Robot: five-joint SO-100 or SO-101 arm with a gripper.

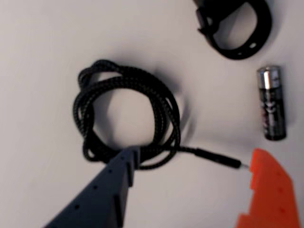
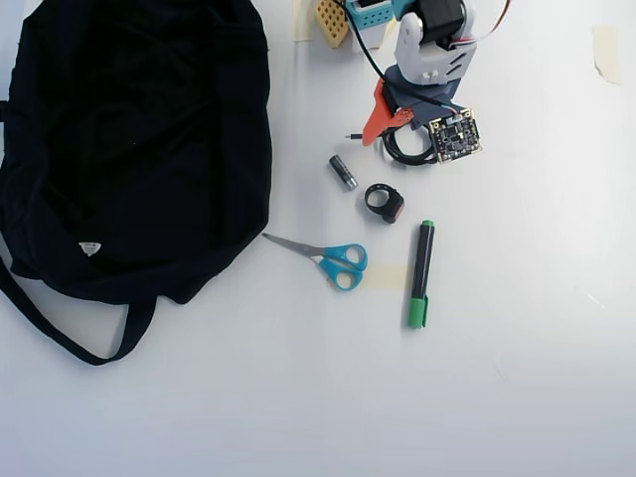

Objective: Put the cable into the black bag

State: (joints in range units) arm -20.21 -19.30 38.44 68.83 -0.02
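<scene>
Wrist view: gripper (image 1: 190, 159) spread wide, dark finger (image 1: 124, 164) over the near edge of the cable (image 1: 128, 118) coil, orange finger (image 1: 268, 185) by the plug tip. Battery (image 1: 271, 103) right of the coil.

Overhead view: cable (image 2: 405, 151) lies under the gripper (image 2: 395, 123), well right of the black bag (image 2: 129, 139). Scissors (image 2: 323, 256) lie between them, lower down.

Wrist view: gripper (image 1: 190, 159) jaws spread wide, dark blue finger (image 1: 107, 190) over the near edge of the coiled cable (image 1: 127, 118), orange finger (image 1: 270, 194) by its plug tip, battery (image 1: 271, 103) right, black ring-shaped object (image 1: 235, 26) top right, white table (image 1: 38, 47).
</scene>
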